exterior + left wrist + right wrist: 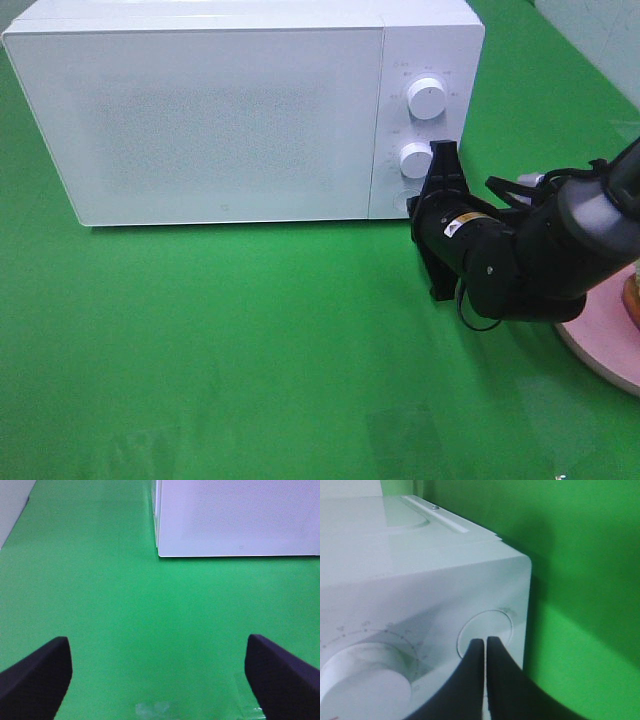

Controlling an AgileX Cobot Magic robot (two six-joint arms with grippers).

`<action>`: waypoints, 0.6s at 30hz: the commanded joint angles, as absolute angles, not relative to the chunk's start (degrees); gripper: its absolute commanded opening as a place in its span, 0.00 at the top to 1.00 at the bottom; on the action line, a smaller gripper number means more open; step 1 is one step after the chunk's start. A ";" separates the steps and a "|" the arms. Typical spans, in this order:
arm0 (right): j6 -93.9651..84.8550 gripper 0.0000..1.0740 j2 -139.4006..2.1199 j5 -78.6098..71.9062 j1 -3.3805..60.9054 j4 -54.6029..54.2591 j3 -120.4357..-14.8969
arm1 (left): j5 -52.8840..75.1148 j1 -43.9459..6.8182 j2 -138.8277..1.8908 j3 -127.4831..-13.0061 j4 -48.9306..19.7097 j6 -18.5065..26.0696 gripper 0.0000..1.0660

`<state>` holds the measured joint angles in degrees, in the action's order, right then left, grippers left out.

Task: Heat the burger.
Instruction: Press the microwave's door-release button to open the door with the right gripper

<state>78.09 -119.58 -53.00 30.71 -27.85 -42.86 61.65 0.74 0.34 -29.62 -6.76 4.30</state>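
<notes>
The white microwave [230, 110] carries only a tiny grey mark [222, 200] low on its closed door [200, 120], too small to read. The faint scale marks around the upper knob [427, 98] and lower knob [416, 160] are also illegible, as is the yellow-and-white sticker [462, 224] on the right arm. In the exterior view the oven fills the upper left and centre of the frame. Its front lower edge runs across the green cloth [250, 350], which lies bare and wide through the whole lower left and centre. At the right edge a pink plate [600, 345] is cut off by the frame. A thin orange-brown sliver on it is probably the burger [634, 292], though too little shows to be sure, and it sits well apart from the oven door. The right gripper [443, 152] reaches in from the right to the control panel. In the right wrist view its two dark fingers [470, 680] are pressed together with only a hairline between them, holding nothing, and their tips lie on the round button [492, 625] next to the oven's front corner, seemingly touching it. The left gripper [157, 640] is spread wide and empty, its fingers at the lower corners of the left wrist view over bare cloth, with the oven's lower corner ahead.
</notes>
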 commanded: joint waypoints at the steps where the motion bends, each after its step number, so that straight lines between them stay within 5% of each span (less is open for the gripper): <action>1: 77.92 1.00 -119.58 -53.00 30.02 -27.10 -43.66 | 61.25 0.86 1.20 -29.56 -7.16 4.35 0.17; 18: 79.24 1.00 -123.47 -56.67 30.02 -29.68 -48.01 | 61.25 0.86 1.20 -29.56 -7.16 4.35 0.17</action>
